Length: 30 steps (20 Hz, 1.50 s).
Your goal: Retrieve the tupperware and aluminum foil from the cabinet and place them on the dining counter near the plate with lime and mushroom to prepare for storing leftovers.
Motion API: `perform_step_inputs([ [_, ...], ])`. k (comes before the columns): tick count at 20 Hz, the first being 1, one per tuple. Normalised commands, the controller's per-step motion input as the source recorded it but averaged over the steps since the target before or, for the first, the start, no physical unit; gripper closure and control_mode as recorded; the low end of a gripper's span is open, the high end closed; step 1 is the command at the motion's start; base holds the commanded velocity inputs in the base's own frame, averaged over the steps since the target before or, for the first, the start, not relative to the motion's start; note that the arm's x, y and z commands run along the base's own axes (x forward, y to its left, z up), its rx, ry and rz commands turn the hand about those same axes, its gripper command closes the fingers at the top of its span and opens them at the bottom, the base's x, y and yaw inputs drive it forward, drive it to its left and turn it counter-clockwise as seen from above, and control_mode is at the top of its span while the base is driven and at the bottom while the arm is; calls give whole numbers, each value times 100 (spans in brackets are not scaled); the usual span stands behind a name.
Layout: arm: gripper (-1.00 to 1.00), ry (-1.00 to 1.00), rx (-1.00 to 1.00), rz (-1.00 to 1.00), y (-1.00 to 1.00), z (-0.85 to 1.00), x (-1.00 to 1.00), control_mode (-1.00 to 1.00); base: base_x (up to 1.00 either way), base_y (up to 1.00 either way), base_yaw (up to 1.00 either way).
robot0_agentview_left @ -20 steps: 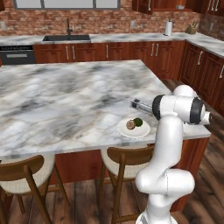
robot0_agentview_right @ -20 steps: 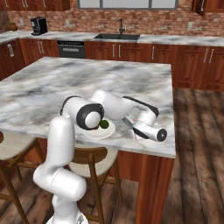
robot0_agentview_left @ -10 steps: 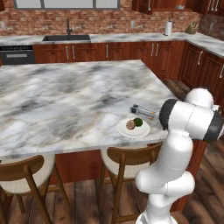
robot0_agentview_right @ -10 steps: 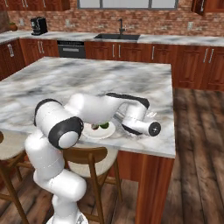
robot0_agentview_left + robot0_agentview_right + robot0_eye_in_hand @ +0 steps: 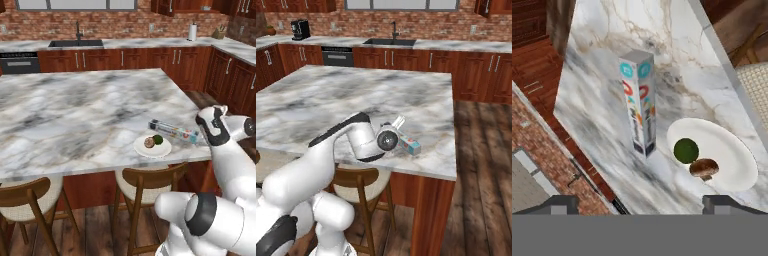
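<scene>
1. Arm (image 5: 235, 165): white with dark joints, it rises from the base and bends forward over the near right corner of the marble dining counter (image 5: 75, 110). In the right base view the forearm reaches across the counter's front edge, and the wrist (image 5: 387, 141) sits low, just in front of the foil box.
2. Gripper (image 5: 642, 206): the two dark fingertips (image 5: 561, 204) stand at the bottom of the hand view, set wide apart, one at the left and one at the right. The claw is released; nothing lies between the tips and they touch nothing.
3. Aluminum foil box (image 5: 639, 102): a long, narrow carton with a colourful printed face, lying flat on the marble, apart from the claw. In the left base view it lies aslant (image 5: 175, 131), just beyond and right of the plate.
4. Plate (image 5: 734, 155): white and round, resting near the counter's front edge, just beside the foil box but not touching it.
5. Lime (image 5: 686, 150) and mushroom (image 5: 704, 168): both on the plate, side by side, the green lime nearer the foil box.
6. Wooden stools (image 5: 145, 187): tucked beneath the counter's front edge.
</scene>
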Motion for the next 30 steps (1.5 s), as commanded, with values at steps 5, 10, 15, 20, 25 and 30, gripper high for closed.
perform_step_inputs([
  [5, -100, 0, -33, 0, 32, 100, -78, -100, 0, 0, 0],
  [10, -100, 17, -34, 0, 15, 100, -63, -100, 0, 0, 0],
  [15, -100, 39, -38, 0, 14, 100, -81, -100, 0, 0, 0],
  [20, -100, 43, -37, -1, 8, 97, -86, -100, 0, 0, 0],
  [25, -100, 26, -27, -1, 0, 71, -96, -100, 0, 0, 0],
  [30, -100, 3, -14, 0, -3, -2, -98, -100, 0, 0, 0],
])
